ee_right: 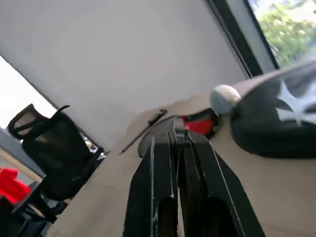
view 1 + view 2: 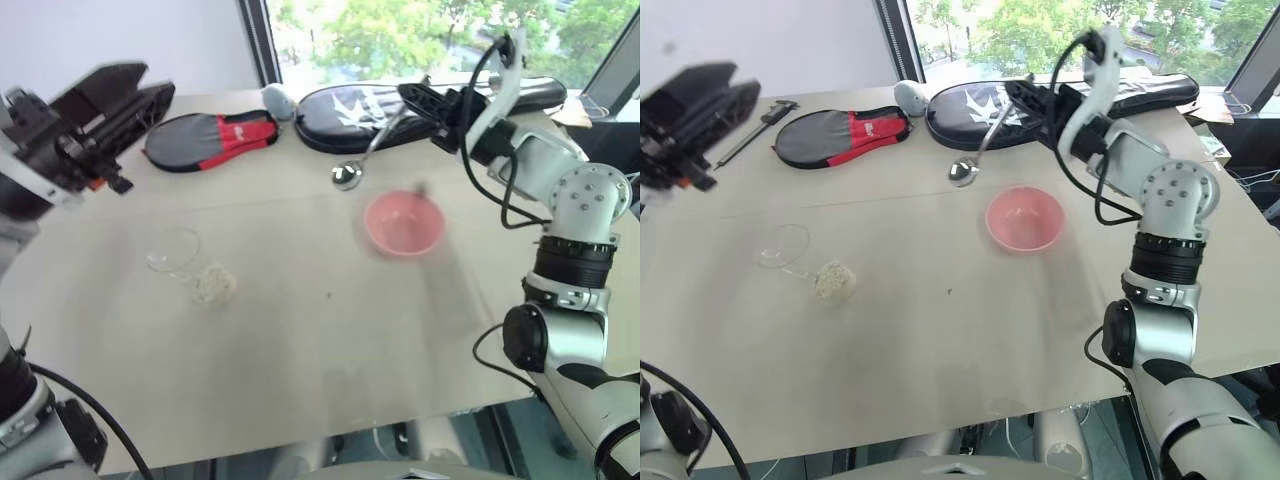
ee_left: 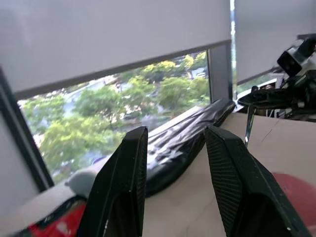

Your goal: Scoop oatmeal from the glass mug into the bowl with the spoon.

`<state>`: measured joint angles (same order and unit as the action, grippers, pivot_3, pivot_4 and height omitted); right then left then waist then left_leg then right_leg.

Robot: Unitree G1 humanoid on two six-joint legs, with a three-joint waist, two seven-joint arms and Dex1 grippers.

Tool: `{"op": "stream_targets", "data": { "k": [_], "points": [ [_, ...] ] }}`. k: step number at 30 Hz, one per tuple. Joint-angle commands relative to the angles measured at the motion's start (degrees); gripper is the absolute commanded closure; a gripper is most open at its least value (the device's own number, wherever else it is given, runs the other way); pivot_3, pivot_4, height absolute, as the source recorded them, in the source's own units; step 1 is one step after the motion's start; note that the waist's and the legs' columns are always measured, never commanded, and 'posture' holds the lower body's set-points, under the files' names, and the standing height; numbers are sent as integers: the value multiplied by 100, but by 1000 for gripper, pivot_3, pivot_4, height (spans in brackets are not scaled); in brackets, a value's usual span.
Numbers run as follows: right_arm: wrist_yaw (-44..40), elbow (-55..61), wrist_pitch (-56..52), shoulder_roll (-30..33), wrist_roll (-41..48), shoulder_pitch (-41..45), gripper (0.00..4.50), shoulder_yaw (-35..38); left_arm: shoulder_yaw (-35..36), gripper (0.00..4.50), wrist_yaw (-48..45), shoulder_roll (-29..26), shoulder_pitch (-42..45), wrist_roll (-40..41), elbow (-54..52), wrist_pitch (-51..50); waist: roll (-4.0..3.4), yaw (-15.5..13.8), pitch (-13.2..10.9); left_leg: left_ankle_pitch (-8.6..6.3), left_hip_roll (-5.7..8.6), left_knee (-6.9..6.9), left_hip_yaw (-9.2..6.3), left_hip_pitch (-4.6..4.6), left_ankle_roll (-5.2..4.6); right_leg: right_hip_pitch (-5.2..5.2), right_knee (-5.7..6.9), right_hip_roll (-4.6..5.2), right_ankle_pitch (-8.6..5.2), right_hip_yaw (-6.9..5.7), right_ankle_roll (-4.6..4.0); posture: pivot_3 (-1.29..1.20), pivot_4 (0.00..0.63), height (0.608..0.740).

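The glass mug (image 2: 172, 250) stands upright on the left half of the table. A clump of pale oatmeal (image 2: 213, 285) lies in its bottom. The pink bowl (image 2: 403, 223) stands to the right of the middle. My right gripper (image 2: 410, 95) hovers beyond the bowl, shut on the spoon's handle. The spoon (image 2: 348, 176) hangs down to the left, its round end above the table left of the bowl. My left gripper (image 2: 150, 85) is raised at the far left, open and holding nothing, well above the mug.
A long black case (image 2: 340, 115) and a grey-and-red paddle cover (image 2: 210, 135) lie along the table's far edge, with a small grey ball (image 2: 277, 97) between them. A dark caliper tool (image 2: 755, 130) rests at the far left. A window runs behind the table.
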<state>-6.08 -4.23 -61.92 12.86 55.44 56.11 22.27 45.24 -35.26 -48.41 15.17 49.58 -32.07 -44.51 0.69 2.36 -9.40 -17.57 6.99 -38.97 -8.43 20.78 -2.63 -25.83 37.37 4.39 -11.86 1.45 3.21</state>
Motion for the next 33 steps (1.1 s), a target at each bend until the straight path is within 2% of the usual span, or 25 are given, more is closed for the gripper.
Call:
{"op": "stream_targets", "data": {
  "k": [1, 4, 6, 9, 13, 18, 25, 33],
  "points": [
    [307, -38, -57, 159, 143, 39, 4500, 334, 854, 2623, 249, 292, -873, -471, -727, 342, -2, -9, -1, 0, 0, 0, 2, -2, 0, 0, 2, -1, 0, 3, 0, 0, 150, 740],
    [338, -229, -5, 305, -14, -11, 4500, 336, 1498, 2623, 330, 1032, -1928, -748, -1013, 780, -13, -12, -5, 0, -7, 3, 17, -8, 0, -2, 1, -8, 1, 16, -2, 0, 150, 740],
    [261, -332, 59, 385, -113, -9, 4500, 270, 1687, 2623, 264, 1450, -2501, -905, -1075, 1130, -17, -7, -4, -1, -17, 3, 21, -8, 1, -1, -6, -17, 7, 17, -10, 0, 150, 740],
    [185, -550, 154, 419, -200, 86, 4500, 260, 1558, 2623, 156, 2070, -3296, -1319, -1006, 1829, -17, -23, -3, -1, -23, 6, 28, -11, 1, 1, -8, -21, 9, 21, -14, 0, 150, 740],
    [145, -697, 216, 428, -219, 278, 4500, 283, 948, 2623, -206, 2653, -3920, -2034, -198, 3000, -27, -73, -2, -1, -25, 6, 29, -9, 1, 4, -15, -21, 17, 21, -26, 0, 150, 740],
    [270, -629, 179, 359, -161, 321, 4500, 370, 467, 2623, -252, 2643, -3776, -2484, 996, 3951, -26, -166, 0, 0, -35, 6, 20, -9, 2, 9, -24, -28, 30, 13, -43, 0, 150, 740],
    [673, -401, 115, 108, 148, 362, 4500, 604, -132, 2623, -373, 2144, -2923, -2750, 2496, 4823, -28, -168, 0, 1, -40, 6, 16, -6, 4, 8, -28, -32, 34, 2, -43, 0, 150, 740],
    [938, -177, 112, 144, 310, 281, 4500, 688, -736, 2623, -724, 1832, -2470, -2665, 3201, 5061, -30, -122, 1, 1, -40, 11, 22, 2, 4, 2, -46, -34, 38, 6, -36, 0, 150, 740]
  ]
}}
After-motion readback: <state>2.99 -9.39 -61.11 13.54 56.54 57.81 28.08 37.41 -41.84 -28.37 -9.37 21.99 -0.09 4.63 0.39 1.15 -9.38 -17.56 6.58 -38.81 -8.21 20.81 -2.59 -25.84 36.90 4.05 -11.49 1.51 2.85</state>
